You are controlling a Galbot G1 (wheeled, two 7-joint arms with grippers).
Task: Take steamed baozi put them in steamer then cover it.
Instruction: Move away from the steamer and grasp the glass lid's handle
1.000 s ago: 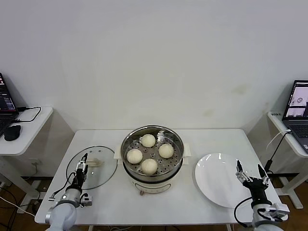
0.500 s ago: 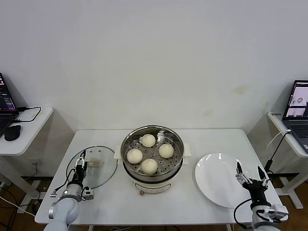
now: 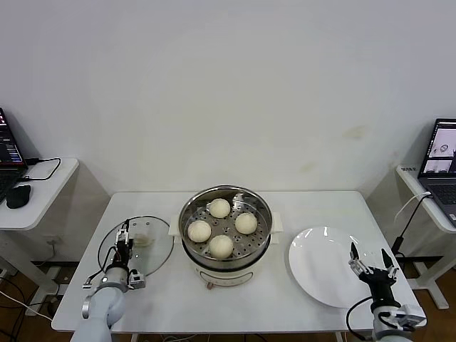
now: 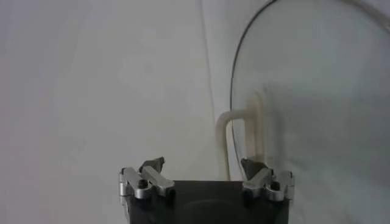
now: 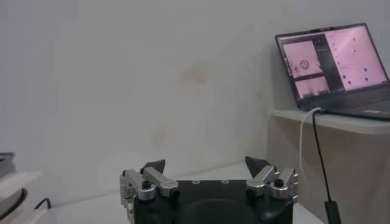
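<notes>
- Head view shows one white bench [image 3: 235,299] carrying everything; one steamer [image 3: 225,235] stands at its middle, a shiny steel pot with cream-white side handles and base
- four steamed baozi [image 3: 221,246] sit inside on the perforated tray, one toward the back, one to the robot's left, one to its right, one toward the front; they are near one another, and none is on the bench
- one cover [image 3: 139,246], clear glass with a steel rim and a cream-white handle, lies flat on the bench just to the left of the steamer; the pot is uncovered
- one white plate [image 3: 324,267] lies on the bench to the right of the steamer, with nothing on it
- left claw [image 3: 124,236] is over the near part of the cover, pointing toward its handle; its two fingers are spread and grip nothing; the left wrist view shows the handle [image 4: 241,137] ahead, between the finger lines
- right claw [image 3: 370,258] is at the near right edge of the plate, pointing ahead; its two fingers are spread wide with nothing between them
- two side desks flank the bench; each carries one laptop, the right one [image 3: 440,160] with its screen lit; one dark mouse [image 3: 18,194] lies on the left desk
</notes>
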